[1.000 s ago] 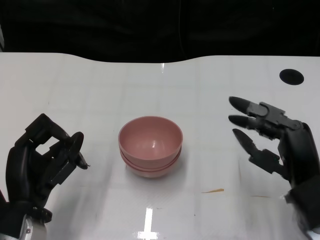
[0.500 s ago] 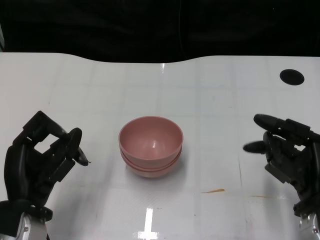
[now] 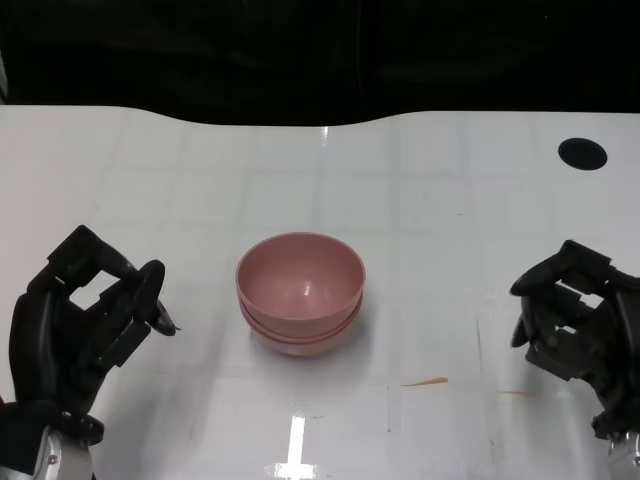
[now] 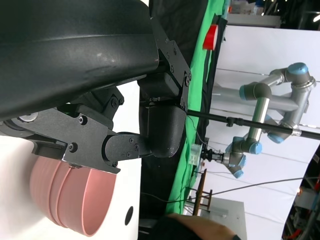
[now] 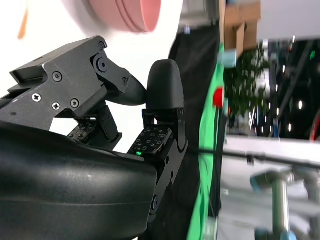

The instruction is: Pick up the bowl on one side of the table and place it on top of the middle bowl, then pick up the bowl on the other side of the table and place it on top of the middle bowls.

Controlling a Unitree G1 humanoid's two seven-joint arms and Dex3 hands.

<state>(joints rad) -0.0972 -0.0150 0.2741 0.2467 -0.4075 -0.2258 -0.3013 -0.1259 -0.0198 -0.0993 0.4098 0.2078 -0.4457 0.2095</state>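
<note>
Presently: pink bowl stack (image 3: 300, 292) at mid-bench (image 3: 420, 200), three rims countable in the left wrist view; none left at either side. Left hand (image 3: 85, 320) and right hand (image 3: 575, 320) rest well apart from the stack, each with fingers curled in on nothing. Stacking looks complete; best practice now is keeping both hands clear of the stack.
</note>
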